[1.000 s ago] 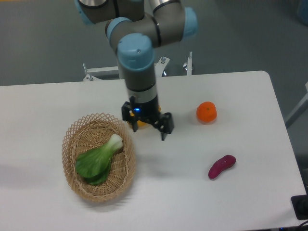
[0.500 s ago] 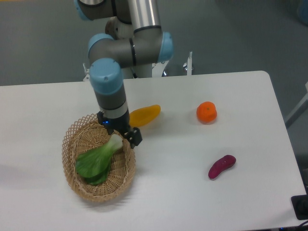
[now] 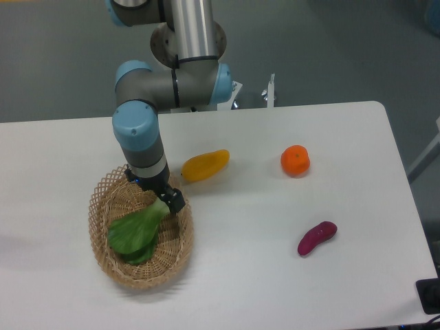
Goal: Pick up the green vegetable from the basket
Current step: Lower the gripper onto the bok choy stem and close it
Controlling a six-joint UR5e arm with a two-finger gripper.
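End effector [image 3: 167, 203], open and empty, sits over the stalk end of the green vegetable [image 3: 135, 230], whose long axis runs from there toward the worktop's near-left corner inside the basket [image 3: 103, 258].

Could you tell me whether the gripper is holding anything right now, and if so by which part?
It is holding nothing. The gripper is down in the basket at the pale stalk end of the bok choy, with its fingers open.

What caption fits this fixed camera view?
Gripper lowered over the bok choy stalk in the wicker basket; other produce on table.
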